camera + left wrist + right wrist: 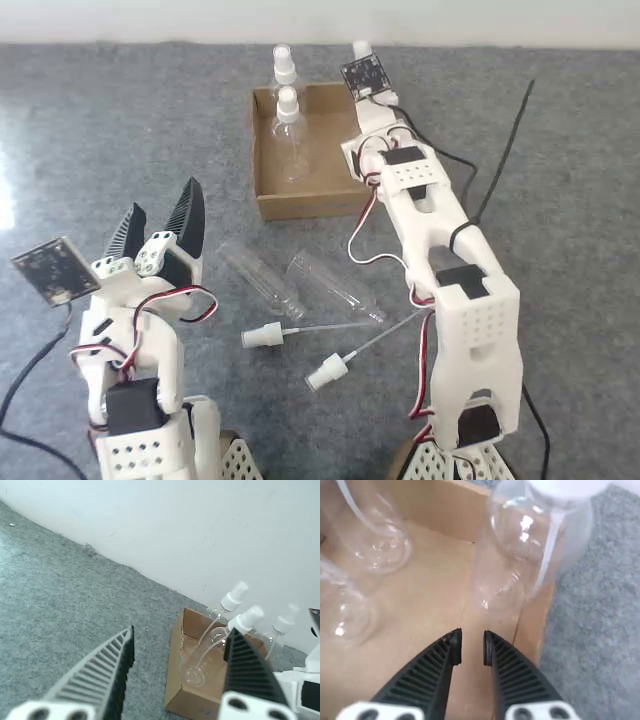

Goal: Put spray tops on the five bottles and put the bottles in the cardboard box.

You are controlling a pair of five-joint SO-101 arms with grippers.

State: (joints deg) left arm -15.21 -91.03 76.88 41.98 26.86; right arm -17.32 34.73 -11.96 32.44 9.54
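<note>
Jaws first: my right gripper (471, 634) is all but closed on nothing. Its tips sit low over the floor of the cardboard box (258, 150), at upper centre of the high view, just short of a capped bottle (515, 555) that I take for a finished one. My left gripper (163, 200) stands spread wide and empty at lower left, raised and aimed toward the box, likely parked out of the way.

Two bare bottles (258, 272) lie on their sides mid-frame. Two loose spray tops (265, 336) rest just below them, between the arms, where I judge either can reach.

Two more capped bottles (290, 125) stand upright at the box. I cannot tell whether the rearmost is inside or behind the back wall. The wrist camera board (362, 74) covers most of the bottle by the right gripper.
</note>
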